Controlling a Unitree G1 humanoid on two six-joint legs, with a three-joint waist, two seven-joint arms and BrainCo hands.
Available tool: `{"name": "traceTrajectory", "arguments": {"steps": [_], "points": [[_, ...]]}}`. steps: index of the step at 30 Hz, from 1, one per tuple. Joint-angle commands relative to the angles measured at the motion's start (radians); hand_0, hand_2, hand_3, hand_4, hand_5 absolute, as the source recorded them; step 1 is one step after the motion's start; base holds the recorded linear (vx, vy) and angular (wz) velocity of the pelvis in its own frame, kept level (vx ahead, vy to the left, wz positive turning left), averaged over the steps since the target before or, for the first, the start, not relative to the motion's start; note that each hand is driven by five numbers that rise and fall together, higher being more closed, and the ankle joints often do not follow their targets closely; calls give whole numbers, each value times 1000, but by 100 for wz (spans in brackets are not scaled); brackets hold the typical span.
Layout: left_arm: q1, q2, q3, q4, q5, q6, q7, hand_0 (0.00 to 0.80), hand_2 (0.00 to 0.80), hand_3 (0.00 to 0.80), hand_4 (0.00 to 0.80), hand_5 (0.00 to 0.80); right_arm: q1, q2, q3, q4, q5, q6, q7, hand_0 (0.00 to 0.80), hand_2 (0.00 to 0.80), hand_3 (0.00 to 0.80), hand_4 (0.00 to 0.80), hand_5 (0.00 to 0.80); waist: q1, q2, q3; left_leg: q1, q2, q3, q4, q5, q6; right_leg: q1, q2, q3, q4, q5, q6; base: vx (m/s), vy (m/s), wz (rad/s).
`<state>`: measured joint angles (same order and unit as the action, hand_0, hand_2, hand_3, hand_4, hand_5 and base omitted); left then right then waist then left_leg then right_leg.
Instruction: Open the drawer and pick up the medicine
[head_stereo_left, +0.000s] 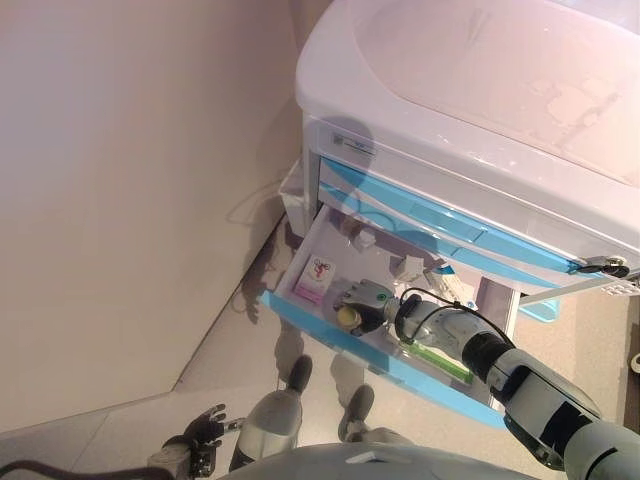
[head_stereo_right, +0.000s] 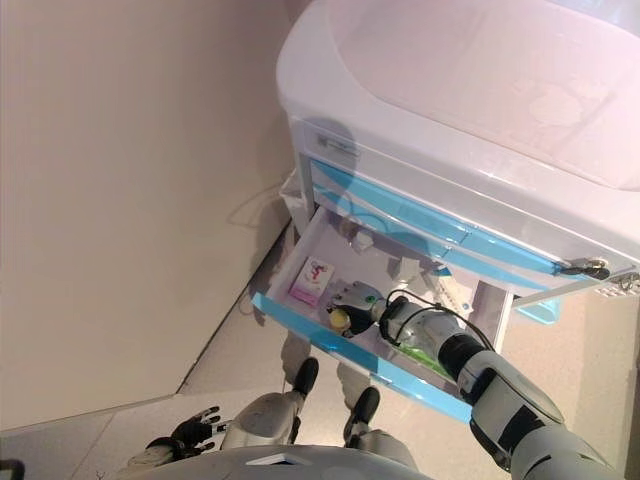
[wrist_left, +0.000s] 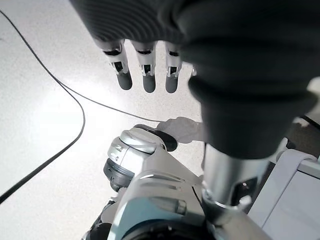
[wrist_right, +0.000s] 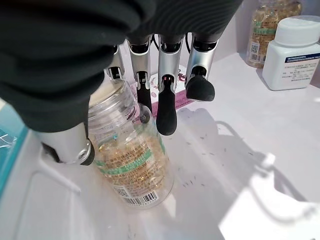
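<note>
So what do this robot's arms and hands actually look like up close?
Each arm is a silver-grey shell with dark bands at the joints. On the right arm a black cable loops beside the wrist. The right hand has slim silver fingers ending in dark rounded tips, under a dark ribbed cover. The left hand looks the same: silver fingers, dark tips, ribbed dark cover.

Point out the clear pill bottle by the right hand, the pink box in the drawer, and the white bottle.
clear pill bottle (wrist_right: 132, 165), right wrist view, its label.
pink box (head_stereo_left: 314, 279), left eye view, top face.
white bottle (wrist_right: 292, 60), right wrist view, its front label.
</note>
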<state>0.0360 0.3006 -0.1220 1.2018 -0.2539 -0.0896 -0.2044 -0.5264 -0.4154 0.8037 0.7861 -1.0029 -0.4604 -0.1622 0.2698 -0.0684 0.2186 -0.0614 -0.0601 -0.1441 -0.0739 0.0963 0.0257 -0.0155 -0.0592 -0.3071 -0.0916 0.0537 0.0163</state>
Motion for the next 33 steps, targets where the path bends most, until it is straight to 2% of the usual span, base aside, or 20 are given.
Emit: {"name": "traceTrajectory", "arguments": {"steps": [1,7,15,23,33], "points": [[-13,-22,-42,57,28,5,-12,0,0,0,0,0,-30,1,63,-37,11,-37,-17,800,800,800,800,800,14,5,-18,-9,-29,-36,-13,-45,-2,16,-17,1,91,-58,35,0,0,0],[-17,-23,-44,60,33,11,-8,0,0,0,0,0,-37,-6,60,-56,11,-16,-30,800,800,800,800,800,9,0,-21,-5,-28,-32,-13,-47,-1,19,-15,7,90,-56,34,0,-1,-1],[1,-12,-24,57,46,13,-5,0,0,0,0,0,-53,-90,27,-185,38,14,-34,800,800,800,800,800,-16,-21,-35,15,-18,-6,-13,-58,-2,25,-6,36,90,-52,39,8,-10,-8],[3,9,-9,35,34,39,-11,0,0,0,0,0,-81,-213,-4,-404,202,-4,132,800,800,800,800,800,-52,-38,-49,40,-5,33,-13,-70,1,32,3,77,92,-47,41,7,-3,-15],[26,13,25,35,29,41,-1,0,0,0,0,0,-76,-377,-140,-758,503,-34,497,800,800,800,800,800,-108,-55,-73,73,10,90,-13,-89,8,38,15,132,93,-42,45,-12,6,-20]]}}
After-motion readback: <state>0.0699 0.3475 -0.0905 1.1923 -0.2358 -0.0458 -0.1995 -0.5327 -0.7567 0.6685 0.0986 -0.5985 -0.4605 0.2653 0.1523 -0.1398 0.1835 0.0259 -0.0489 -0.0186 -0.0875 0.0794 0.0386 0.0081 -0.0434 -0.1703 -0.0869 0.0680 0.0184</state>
